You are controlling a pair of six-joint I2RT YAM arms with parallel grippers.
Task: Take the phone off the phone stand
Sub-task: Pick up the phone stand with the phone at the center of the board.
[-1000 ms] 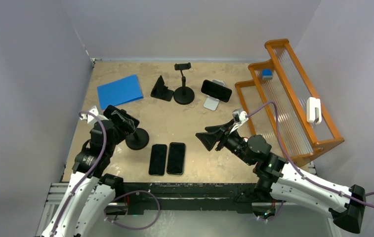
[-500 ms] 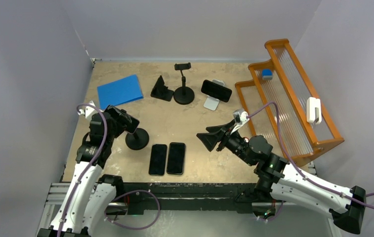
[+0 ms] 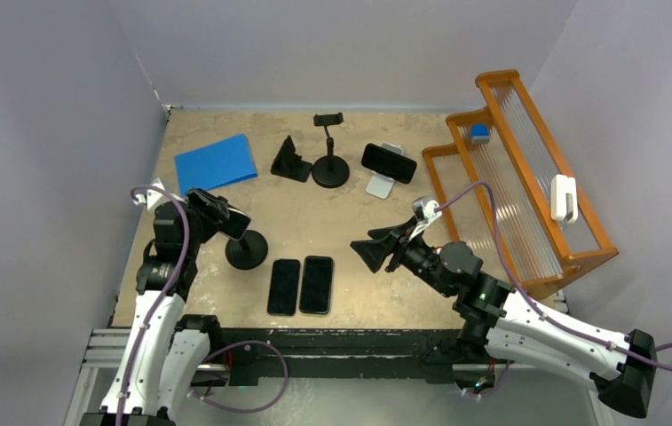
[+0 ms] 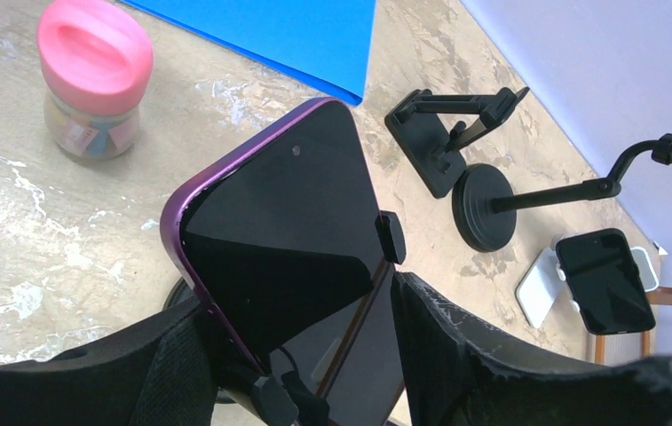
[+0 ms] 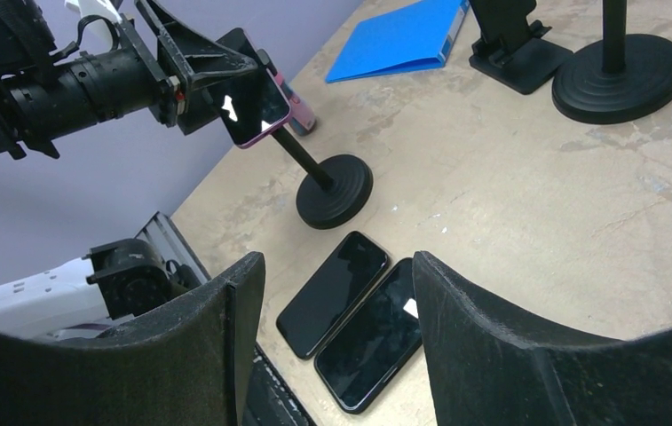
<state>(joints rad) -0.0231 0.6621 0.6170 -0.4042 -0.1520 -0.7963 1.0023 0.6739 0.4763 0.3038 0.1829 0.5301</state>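
Top view: left gripper (image 3: 212, 211) is at the purple-edged black phone (image 3: 231, 222). The phone sits tilted in the clamp of the black round-base phone stand (image 3: 247, 252), front-left on the table. Right gripper (image 3: 373, 251) hangs mid-table, jaws wide apart, nothing in them. Two flat black phones (image 3: 284, 286) lie side by side just beside the stand's base.

Left wrist: the phone's lower end is between the black fingers (image 4: 461, 355), both right at its edges. Can't tell if they're actually squeezing. Stand's clamp tab (image 4: 391, 238) sits on the phone's right edge. Pink-lidded jar (image 4: 94, 75) and blue folder (image 4: 288, 31) lie beyond.

Right wrist: claw open and empty, well apart from the stand.
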